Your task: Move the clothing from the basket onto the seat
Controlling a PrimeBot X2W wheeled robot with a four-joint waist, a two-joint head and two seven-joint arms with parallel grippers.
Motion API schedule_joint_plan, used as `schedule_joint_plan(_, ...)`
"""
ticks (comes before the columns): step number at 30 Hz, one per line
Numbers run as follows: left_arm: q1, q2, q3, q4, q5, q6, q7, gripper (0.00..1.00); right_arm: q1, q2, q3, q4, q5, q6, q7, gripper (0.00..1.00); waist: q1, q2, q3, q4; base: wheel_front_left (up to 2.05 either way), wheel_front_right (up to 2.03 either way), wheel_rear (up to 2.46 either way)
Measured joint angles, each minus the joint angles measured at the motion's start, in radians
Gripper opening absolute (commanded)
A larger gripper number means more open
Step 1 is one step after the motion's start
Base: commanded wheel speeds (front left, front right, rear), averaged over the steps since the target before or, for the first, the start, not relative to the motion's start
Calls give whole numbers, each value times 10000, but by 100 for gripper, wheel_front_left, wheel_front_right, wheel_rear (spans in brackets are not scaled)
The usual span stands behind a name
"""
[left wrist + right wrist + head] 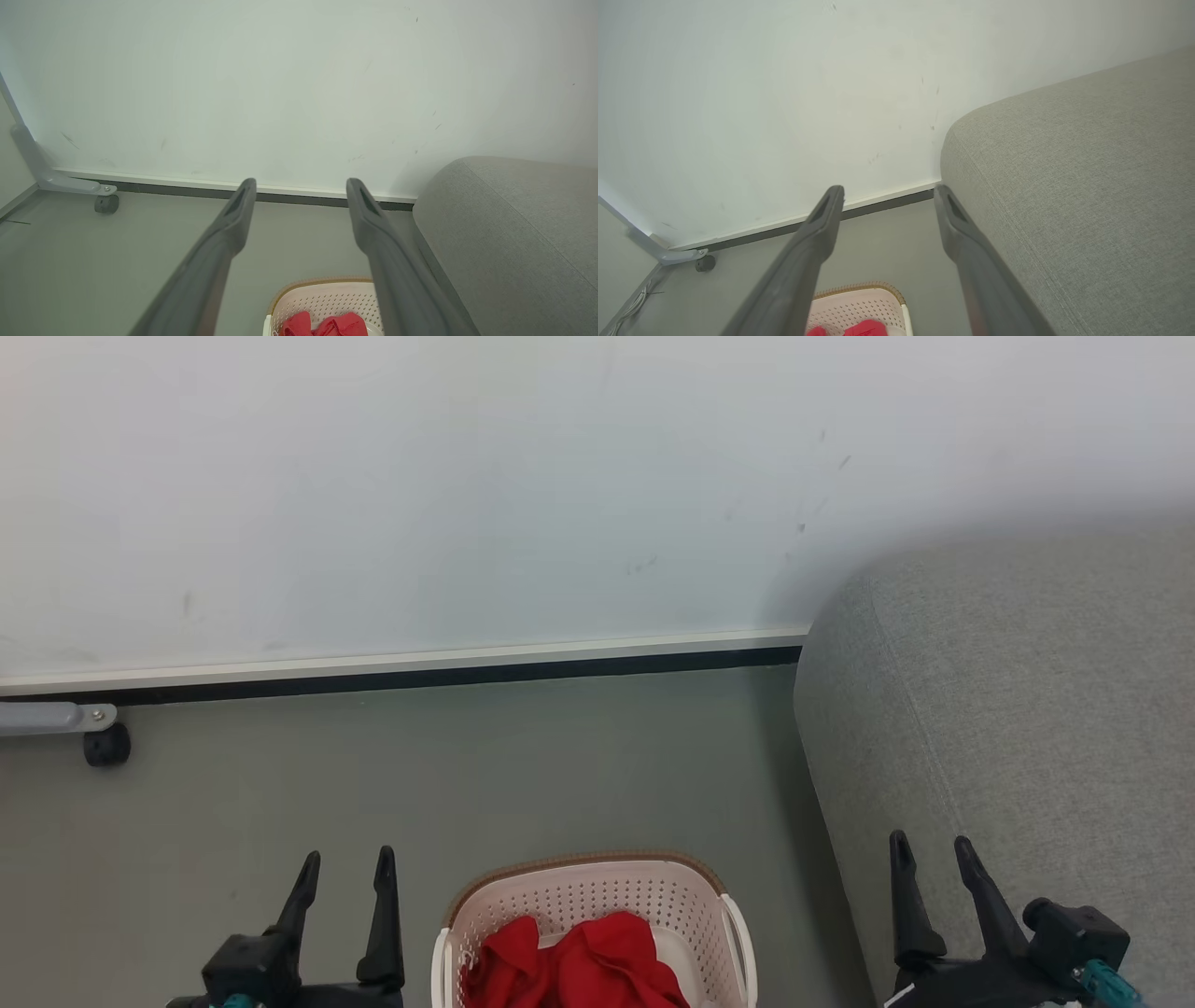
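Red clothing (583, 966) lies bunched inside the cream basket (597, 887), which stands on the floor at the bottom middle of the head view. Both wrist views catch the same basket (327, 298) (859, 303) and the red clothing (327, 326) (864, 329) at their lower edges. The grey seat (1018, 709) (514, 242) (1073, 186) fills the right side, just right of the basket. My left gripper (347, 863) (301, 186) hangs open left of the basket, with nothing between its fingers. My right gripper (932, 849) (888, 193) is open too, over the seat's front edge.
A white wall with a dark baseboard (401, 677) runs behind the basket. A grey metal leg with a black caster (105, 745) (106, 204) (705, 263) stands at the far left by the wall. Grey floor (467, 775) stretches between wall and basket.
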Motion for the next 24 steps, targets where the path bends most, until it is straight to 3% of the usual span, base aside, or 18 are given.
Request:
schedule_joint_plan(13,214,-4,-255,-6,1712,307,-476,100,171,-94,384,-54,-1695,-186,-495,100,0,0,-34,-5,0,0,0)
schedule_joint_plan(24,401,-40,-188,148,1743,332,-476,100,311,-105,282,-36,-1848,-224,-495,100,0,0,-81,14,0,0,0)
